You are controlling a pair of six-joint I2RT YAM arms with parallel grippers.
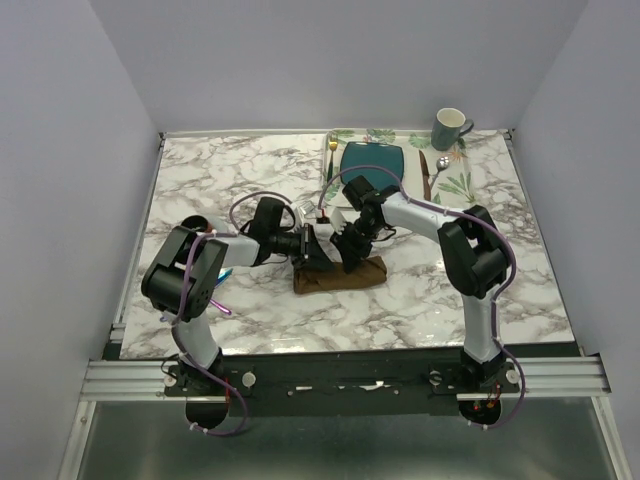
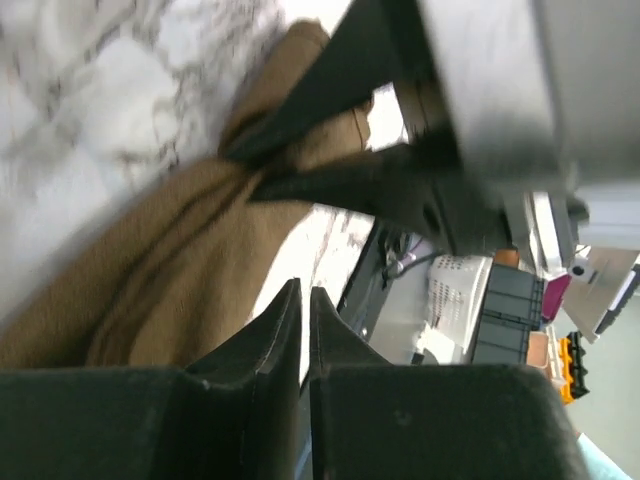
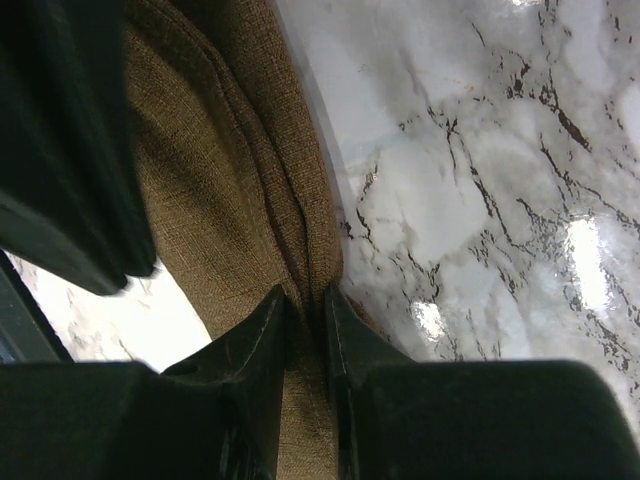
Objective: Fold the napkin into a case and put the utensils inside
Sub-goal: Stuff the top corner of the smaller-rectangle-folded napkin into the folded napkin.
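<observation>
The brown napkin lies bunched in a narrow folded strip on the marble table. My right gripper comes down on its upper edge. In the right wrist view the jaws of the right gripper are shut on a ridge of the napkin's folds. My left gripper sits just left of it. Its jaws stand nearly together with only a thin slit and nothing between them, beside the napkin. A thin pink-purple piece of the utensils shows beside the left arm, mostly hidden by it.
A leaf-printed placemat at the back right carries a teal plate, a grey mug, a gold fork, a dark knife and a small spoon. The two grippers stand close together over the napkin.
</observation>
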